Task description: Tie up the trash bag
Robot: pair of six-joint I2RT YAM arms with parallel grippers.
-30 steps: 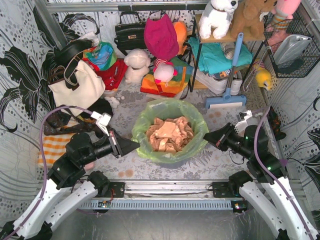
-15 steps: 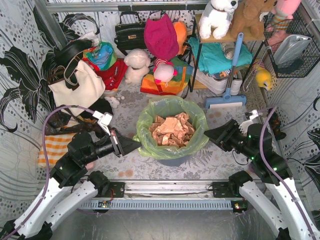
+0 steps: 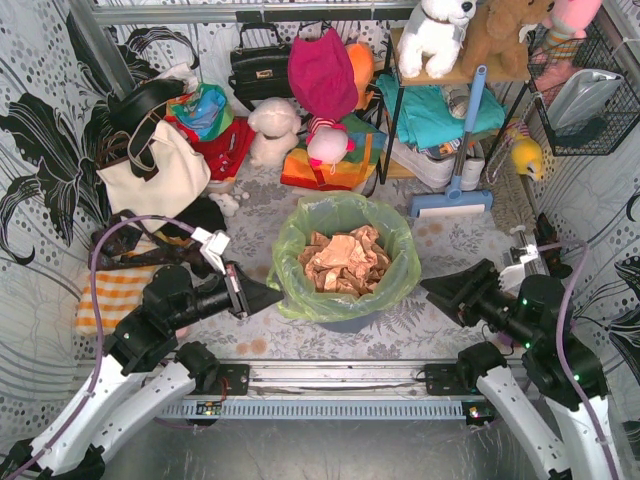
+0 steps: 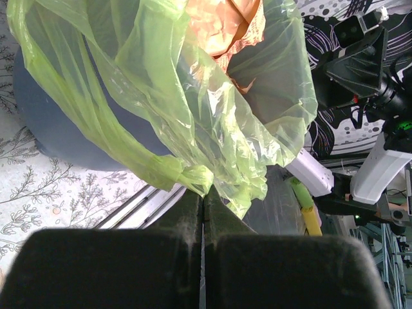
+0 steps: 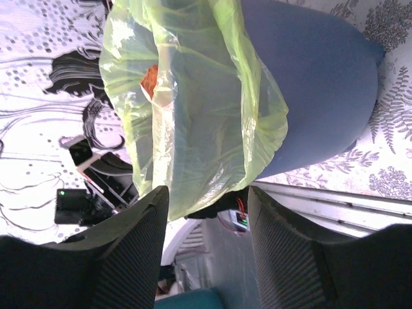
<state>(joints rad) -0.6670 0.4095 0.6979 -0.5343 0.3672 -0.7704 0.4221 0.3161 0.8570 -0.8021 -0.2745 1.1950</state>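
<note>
The lime-green trash bag (image 3: 392, 278) lines a blue-grey bin (image 3: 345, 323) at the middle of the floor, with crumpled tan paper (image 3: 345, 258) inside. My left gripper (image 3: 272, 293) is shut at the bag's left rim. In the left wrist view its fingertips (image 4: 205, 193) pinch a bunched fold of the trash bag (image 4: 193, 96). My right gripper (image 3: 432, 290) stands open to the right of the bag, a short gap away. In the right wrist view the trash bag (image 5: 193, 109) hangs beyond the right gripper (image 5: 207, 192), over the bin (image 5: 309, 84), with nothing between the fingers.
Stuffed toys (image 3: 272, 130), handbags (image 3: 160, 170) and folded cloths crowd the back wall. A shelf (image 3: 440, 110) and a blue-handled squeegee (image 3: 455, 195) stand back right. An orange striped cloth (image 3: 110, 295) lies at the left. A metal rail (image 3: 330, 385) runs along the near edge.
My right gripper opened, let go of the bag's right rim and drew back to the right. The bag's mouth stayed about as wide. The left gripper kept its hold.
</note>
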